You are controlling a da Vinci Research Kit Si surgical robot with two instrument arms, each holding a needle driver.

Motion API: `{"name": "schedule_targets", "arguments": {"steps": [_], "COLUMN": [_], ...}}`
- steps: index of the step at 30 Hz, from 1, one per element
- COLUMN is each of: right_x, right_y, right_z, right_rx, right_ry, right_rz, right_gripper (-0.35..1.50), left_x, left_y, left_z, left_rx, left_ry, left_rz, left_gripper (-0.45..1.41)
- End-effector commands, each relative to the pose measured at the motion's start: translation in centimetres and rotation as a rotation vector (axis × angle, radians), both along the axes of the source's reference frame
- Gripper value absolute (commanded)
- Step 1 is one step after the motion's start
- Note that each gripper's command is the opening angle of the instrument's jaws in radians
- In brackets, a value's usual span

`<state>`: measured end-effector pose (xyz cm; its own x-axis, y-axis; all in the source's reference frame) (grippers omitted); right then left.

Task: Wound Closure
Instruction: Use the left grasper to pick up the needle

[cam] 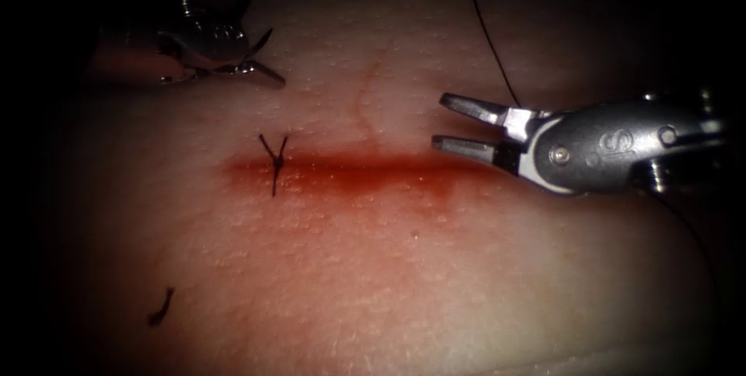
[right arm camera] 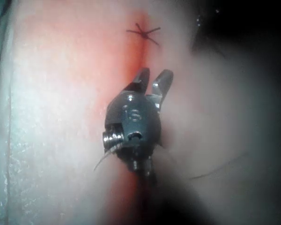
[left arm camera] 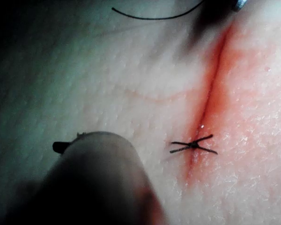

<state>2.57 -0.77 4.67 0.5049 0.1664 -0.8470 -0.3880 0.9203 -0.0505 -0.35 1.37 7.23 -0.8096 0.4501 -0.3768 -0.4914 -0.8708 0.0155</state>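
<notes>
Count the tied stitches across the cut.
1. The stitch sits near the left end of the cut, its short ends sticking up. A loose cut end of thread lies on the tissue nearer the camera; it is no stitch.

Light: the endoscope view is brightest at its centre, over the tissue [cam: 404, 267].
Edges: heavy dark vignette; the left tool [cam: 260, 53] sits in gloom.
Glare: highlights on the right tool [cam: 454, 123] and wet glints along the cut [left arm camera: 210, 93].
Blur: the left arm's shaft [left arm camera: 98, 183] is a soft, unfocused mass.
Shadow: dark, blurred shade beside the right tool in its wrist view.
</notes>
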Motion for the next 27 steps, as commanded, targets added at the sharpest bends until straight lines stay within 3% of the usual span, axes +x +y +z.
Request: {"name": "schedule_targets", "arguments": {"steps": [1, 8, 27], "right_x": [0.06, 0.09, 0.14], "right_y": [0.00, -0.01, -0.03], "right_z": [0.06, 0.05, 0.03], "right_rx": [-0.001, 0.001, 0.002], "right_ry": [0.002, -0.002, 0.001], "right_rz": [0.000, 0.001, 0.002], "right_gripper": [0.14, 0.12, 0.15], "left_x": [-0.02, 0.01, -0.01], "left_y": [0.04, 0.04, 0.12], "left_z": [0.09, 0.15, 0.12], "left_rx": [0.003, 0.027, -0.023], "left_ry": [0.000, -0.014, -0.034], "left_rz": [0.000, -0.031, -0.066], "left_gripper": [0.86, 0.69, 0.76]}}
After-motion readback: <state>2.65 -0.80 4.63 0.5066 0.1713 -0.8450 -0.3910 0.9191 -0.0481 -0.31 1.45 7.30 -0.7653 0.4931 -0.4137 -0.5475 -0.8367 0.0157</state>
